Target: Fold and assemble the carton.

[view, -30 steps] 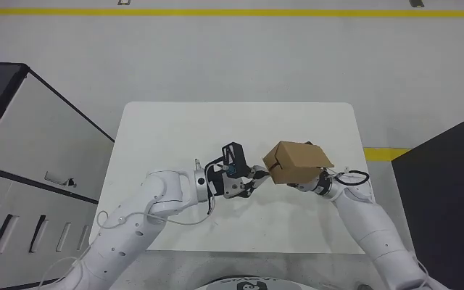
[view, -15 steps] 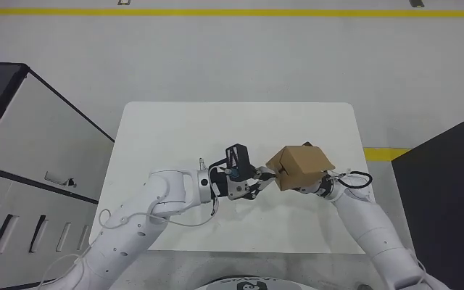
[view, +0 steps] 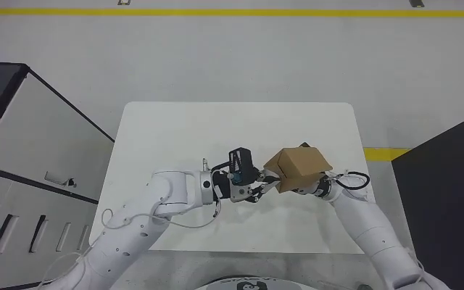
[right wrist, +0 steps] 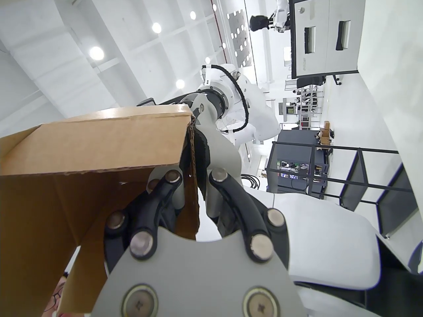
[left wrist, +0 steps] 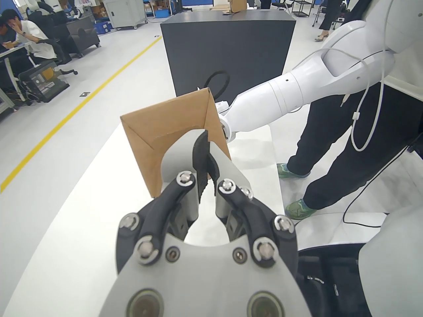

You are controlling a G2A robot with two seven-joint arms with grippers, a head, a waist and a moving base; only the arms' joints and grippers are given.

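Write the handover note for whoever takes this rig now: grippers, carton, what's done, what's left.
Left gripper: shut and empty, apparently pushing against the near end of the carton.
Right gripper: shut on a carton wall at its open end.
Carton: held off the table between both arms, over the table's right half.
Done: carton opened into a box shape; the side facing the left wrist looks folded shut.
Left: the end by the right gripper is open; its flaps probably need folding in, then the carton set down.
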